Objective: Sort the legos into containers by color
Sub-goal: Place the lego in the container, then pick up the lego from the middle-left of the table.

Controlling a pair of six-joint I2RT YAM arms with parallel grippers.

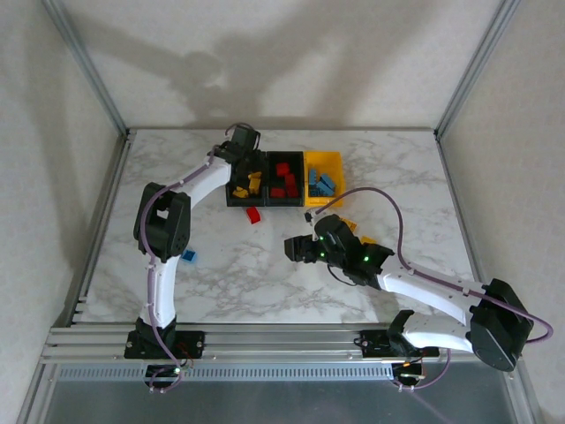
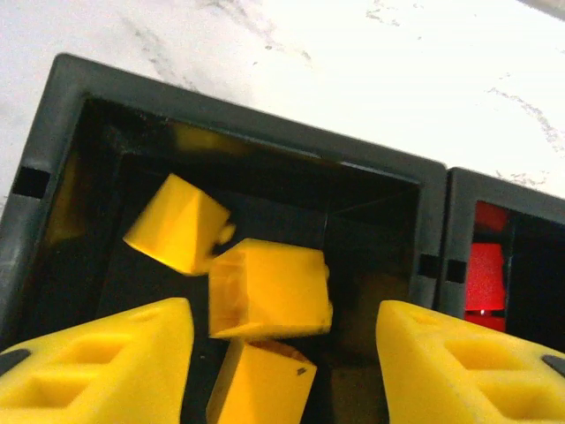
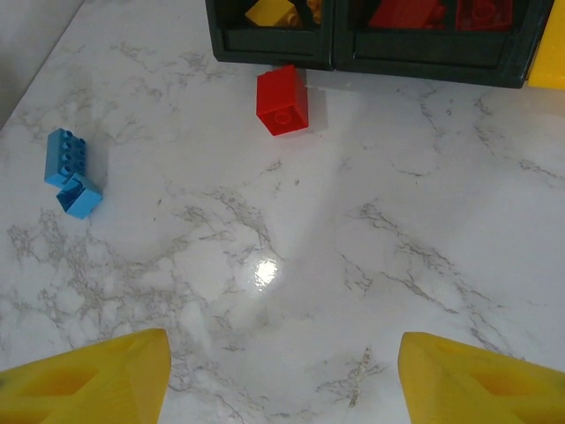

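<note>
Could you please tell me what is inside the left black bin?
Inside the left black bin I can see at least three yellow bricks, tumbled loosely. The open left gripper hangs above, and the bin's near corners are in plain view, with a yellow brick by the left one.

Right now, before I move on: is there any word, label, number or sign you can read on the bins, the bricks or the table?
No readable text anywhere.
black bin: plain rim and walls, no label.
red brick: any mark on it is too small to read.
blue bricks: studs too small to read.
</note>
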